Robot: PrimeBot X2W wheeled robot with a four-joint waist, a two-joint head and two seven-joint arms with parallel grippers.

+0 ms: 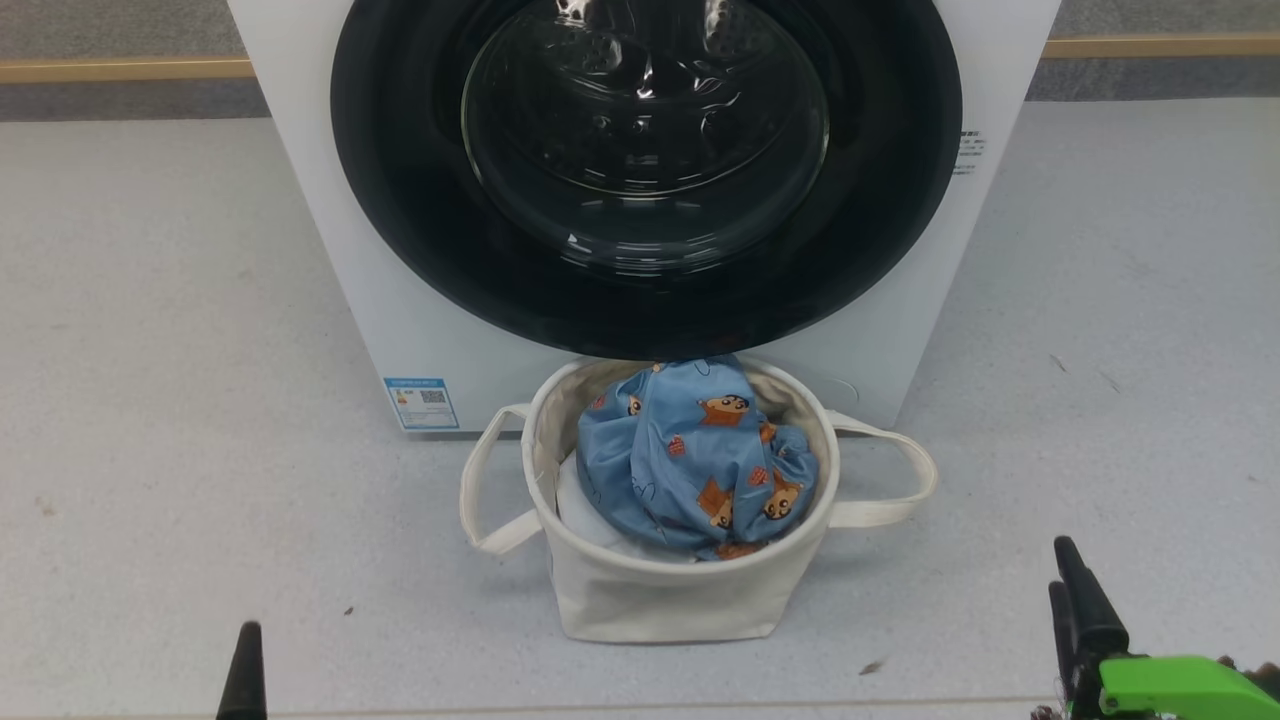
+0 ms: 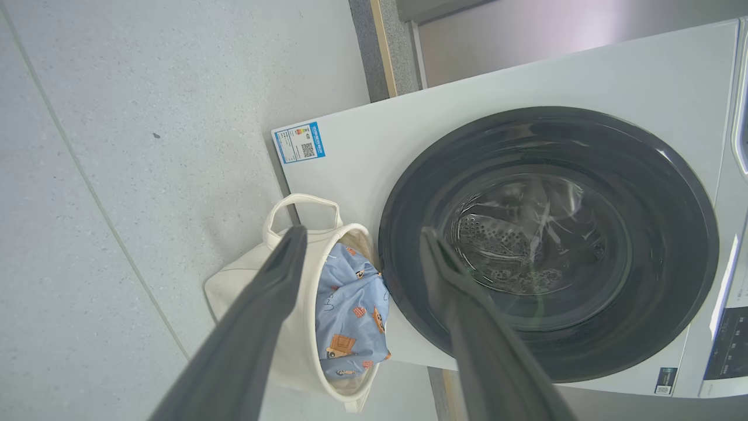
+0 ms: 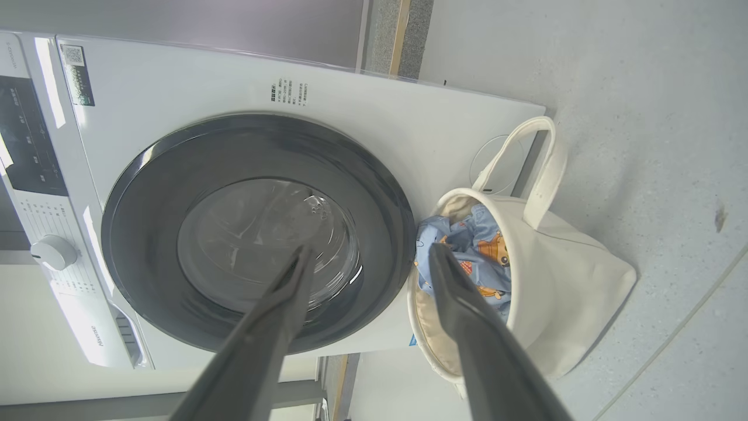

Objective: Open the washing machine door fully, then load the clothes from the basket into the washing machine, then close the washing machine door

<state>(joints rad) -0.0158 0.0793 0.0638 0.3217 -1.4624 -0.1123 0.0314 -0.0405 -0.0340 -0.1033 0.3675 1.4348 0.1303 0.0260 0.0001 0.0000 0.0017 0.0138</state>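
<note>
Both your arms point at the big white washing machine [image 1: 400, 340]. Your left gripper [image 2: 363, 233] and right gripper [image 3: 371, 250] are wide open and hold nothing. Its round glass door with a shiny black rim [image 1: 645, 140] is shut. Right in front of the machine sits the round cream canvas basket [image 1: 660, 600], with light blue clothes with brown cartoon prints [image 1: 690, 460] heaped inside.
</note>
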